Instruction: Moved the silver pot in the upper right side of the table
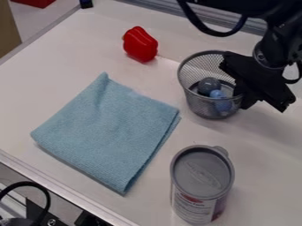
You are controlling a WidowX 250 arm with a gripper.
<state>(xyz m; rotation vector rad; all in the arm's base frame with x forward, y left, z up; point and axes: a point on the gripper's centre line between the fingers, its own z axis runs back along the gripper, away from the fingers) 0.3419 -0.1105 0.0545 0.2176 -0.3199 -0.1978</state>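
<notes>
Gripper [250,98] hangs at the right rim of the silver pot [196,105]; whether apart or clamped, I cannot tell. Two balls [209,85] sit inside the pot

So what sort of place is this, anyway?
Probably a robotics lab or test bench: a black robot arm hangs in over a white, metal-edged table, where a toy-like red pepper and a folded blue cloth lie like practice props.

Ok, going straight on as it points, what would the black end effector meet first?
Probably the right side of the round silver wire-mesh basket, though the depth is unclear.
</notes>
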